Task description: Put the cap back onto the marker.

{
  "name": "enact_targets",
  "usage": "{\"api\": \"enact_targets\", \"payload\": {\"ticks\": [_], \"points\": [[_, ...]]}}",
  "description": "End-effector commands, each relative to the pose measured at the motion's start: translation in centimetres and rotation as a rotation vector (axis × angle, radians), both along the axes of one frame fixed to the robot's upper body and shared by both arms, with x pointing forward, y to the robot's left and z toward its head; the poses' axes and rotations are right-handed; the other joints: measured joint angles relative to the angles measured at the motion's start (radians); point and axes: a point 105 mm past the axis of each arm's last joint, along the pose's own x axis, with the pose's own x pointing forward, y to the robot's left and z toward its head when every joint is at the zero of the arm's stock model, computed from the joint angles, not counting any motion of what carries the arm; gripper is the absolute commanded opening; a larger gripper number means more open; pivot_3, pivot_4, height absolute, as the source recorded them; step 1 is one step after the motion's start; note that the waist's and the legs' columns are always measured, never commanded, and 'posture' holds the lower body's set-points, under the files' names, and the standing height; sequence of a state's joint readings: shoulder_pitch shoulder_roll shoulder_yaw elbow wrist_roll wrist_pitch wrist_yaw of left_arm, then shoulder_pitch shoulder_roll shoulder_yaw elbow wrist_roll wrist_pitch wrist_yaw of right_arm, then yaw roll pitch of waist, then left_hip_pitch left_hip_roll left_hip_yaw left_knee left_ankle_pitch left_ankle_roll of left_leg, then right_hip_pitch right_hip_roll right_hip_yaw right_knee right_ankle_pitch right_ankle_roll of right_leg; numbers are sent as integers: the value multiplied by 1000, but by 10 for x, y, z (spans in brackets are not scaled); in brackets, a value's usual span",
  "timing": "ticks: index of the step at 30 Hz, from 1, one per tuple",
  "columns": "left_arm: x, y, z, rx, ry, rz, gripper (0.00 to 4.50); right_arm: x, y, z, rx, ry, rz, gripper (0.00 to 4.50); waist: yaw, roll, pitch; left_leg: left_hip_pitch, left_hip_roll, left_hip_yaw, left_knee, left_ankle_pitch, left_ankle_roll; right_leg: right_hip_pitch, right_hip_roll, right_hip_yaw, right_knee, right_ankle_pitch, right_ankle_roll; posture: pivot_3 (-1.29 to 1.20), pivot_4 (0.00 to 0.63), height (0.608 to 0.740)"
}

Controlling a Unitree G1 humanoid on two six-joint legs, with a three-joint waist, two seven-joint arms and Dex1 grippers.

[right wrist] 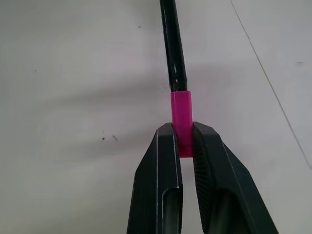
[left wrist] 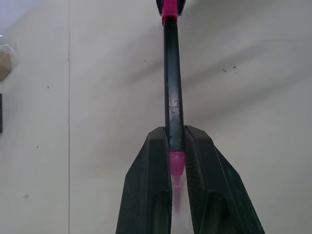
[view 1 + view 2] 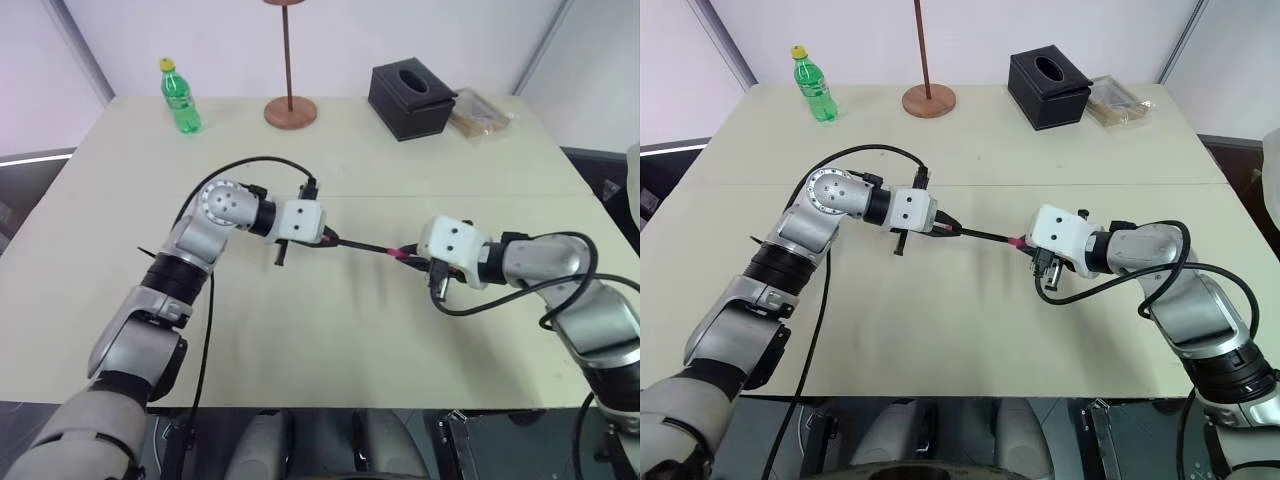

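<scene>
The cap point(image 1: 182, 114) sits on the end of the marker point(image 1: 173, 48), at center frame in the head views, above the table point(image 3: 330, 340). The right wrist view shows the right gripper point(image 1: 183, 146) clamped on the cap. The left wrist view shows the left gripper point(image 2: 176, 146) clamped on the marker's opposite, pink-tipped end. The bottle point(image 3: 179, 96) stands upper left.

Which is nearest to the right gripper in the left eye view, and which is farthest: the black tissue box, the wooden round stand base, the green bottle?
From the right gripper:
1. Black tissue box, straight behind it, on the table's far right.
2. Wooden stand base, far centre.
3. Green bottle, far left corner.
</scene>
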State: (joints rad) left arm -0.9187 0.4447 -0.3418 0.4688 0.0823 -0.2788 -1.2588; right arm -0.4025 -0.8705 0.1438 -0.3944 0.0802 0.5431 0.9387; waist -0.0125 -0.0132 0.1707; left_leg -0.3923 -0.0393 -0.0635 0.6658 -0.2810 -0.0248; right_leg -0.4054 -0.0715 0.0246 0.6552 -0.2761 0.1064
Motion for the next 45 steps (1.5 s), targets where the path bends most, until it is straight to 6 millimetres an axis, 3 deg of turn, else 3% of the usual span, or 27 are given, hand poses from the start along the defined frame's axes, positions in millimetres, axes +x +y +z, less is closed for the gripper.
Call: {"api": "enact_targets", "payload": {"ticks": [1,26,38,42,45], "points": [[-4,-12,10,0,-66,-43,0,-1,13,18,-8,-90,49,50,0,0,0,0,0,0,0,0,0,0,0,0,0,0,0,0,150,740],[-8,-22,9,-49,3,-42,0,7,28,23,-30,-163,37,50,0,0,0,0,0,0,0,0,0,0,0,0,0,0,0,0,150,740],[-8,-13,7,-36,33,-17,0,5,19,17,-63,-149,23,50,0,0,0,0,0,0,0,0,0,0,0,0,0,0,0,0,150,740],[-8,-7,4,-22,35,-8,0,5,12,15,-86,-143,13,1731,0,0,0,0,0,0,0,0,0,0,0,0,0,0,0,0,150,740],[-9,-3,4,-18,38,4,0,6,6,15,-99,-145,0,3357,-1,0,0,0,0,0,0,0,0,0,0,0,0,0,0,0,150,740]]}}
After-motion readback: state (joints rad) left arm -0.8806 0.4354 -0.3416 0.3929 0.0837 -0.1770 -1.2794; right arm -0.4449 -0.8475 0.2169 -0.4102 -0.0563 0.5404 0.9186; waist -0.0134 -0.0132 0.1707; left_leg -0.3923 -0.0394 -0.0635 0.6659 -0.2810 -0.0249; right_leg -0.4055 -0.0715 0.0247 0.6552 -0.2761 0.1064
